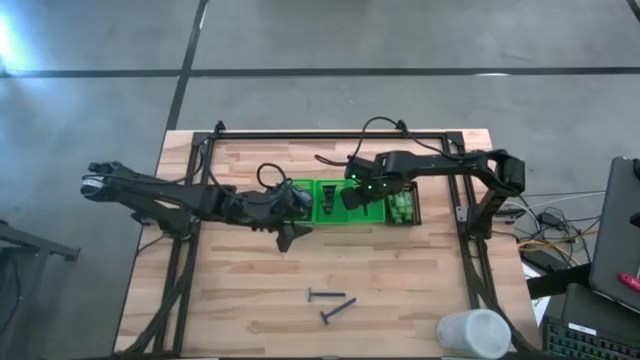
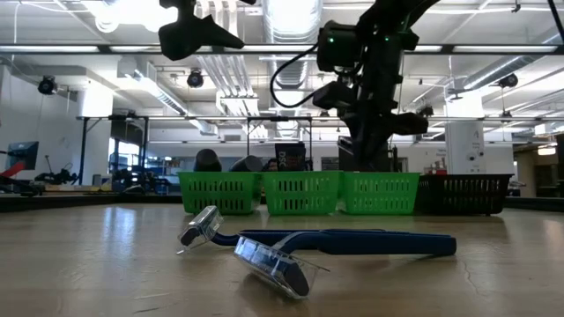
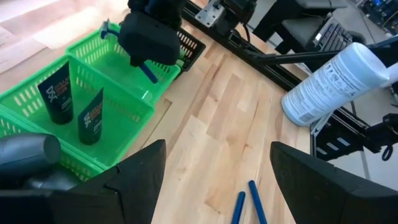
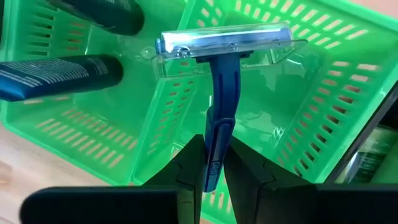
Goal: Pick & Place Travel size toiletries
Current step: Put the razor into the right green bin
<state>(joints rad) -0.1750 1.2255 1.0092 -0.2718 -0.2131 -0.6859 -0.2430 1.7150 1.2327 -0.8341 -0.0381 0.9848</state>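
Right gripper (image 4: 210,163) hangs over the green tray (image 4: 323,93), its two fingers pinched on the blue handle of a razor (image 4: 221,93). The razor's clear-capped head points away from the fingers and sits above the wall between two of the tray's compartments. From overhead, this gripper (image 1: 357,192) is over the middle-to-right part of the tray (image 1: 327,216), which lies toward the back of the wooden table (image 1: 250,300).

Two dark tubes (image 3: 73,109) stand in the tray's middle compartment, and grey bottles (image 3: 28,152) lie in the compartment next to it. Small green bottles (image 1: 402,208) fill the black bin (image 1: 415,210) touching the tray's right end.

Left gripper (image 1: 290,236) sits just in front of the tray's left end, its fingers (image 3: 134,180) spread wide with nothing between them.

Two more razors (image 1: 330,303) lie loose on the table nearer the front edge, well apart from the tray. A white bottle (image 1: 472,332) stands at the table's front right corner.
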